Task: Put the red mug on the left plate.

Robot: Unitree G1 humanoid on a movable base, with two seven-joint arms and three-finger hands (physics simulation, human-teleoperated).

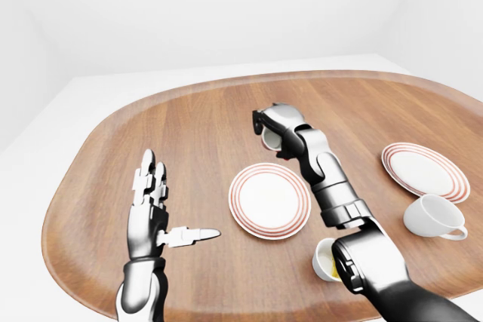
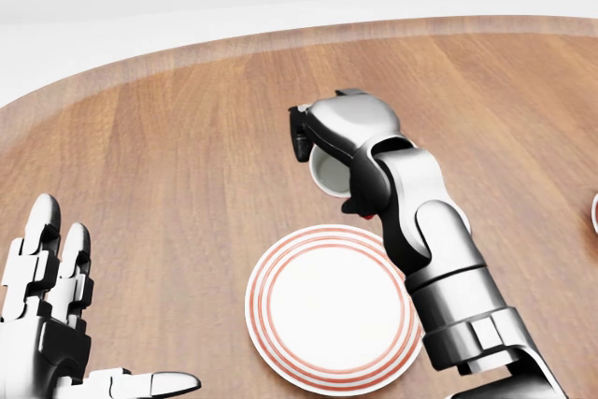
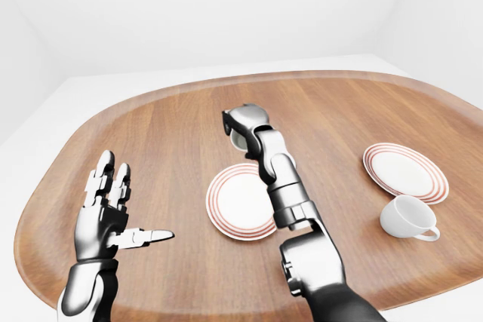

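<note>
The red mug (image 2: 327, 178) shows mostly its white inside and a sliver of red, tilted with its mouth toward the view's left. My right hand (image 1: 269, 136) is shut on it, fingers over the rim and thumb underneath. It hangs just above the top edge of the left plate (image 2: 322, 315), a white plate with red rings that carries nothing. At the lower left my left hand (image 1: 170, 205) is raised with fingers spread, open and holding nothing, well to the left of that plate.
A second red-ringed plate (image 1: 423, 171) lies at the right of the oval wooden table (image 1: 189, 111). A white cup (image 1: 434, 216) sits below it. A small cup with a yellow inside (image 1: 326, 262) stands beside my right forearm, below the left plate.
</note>
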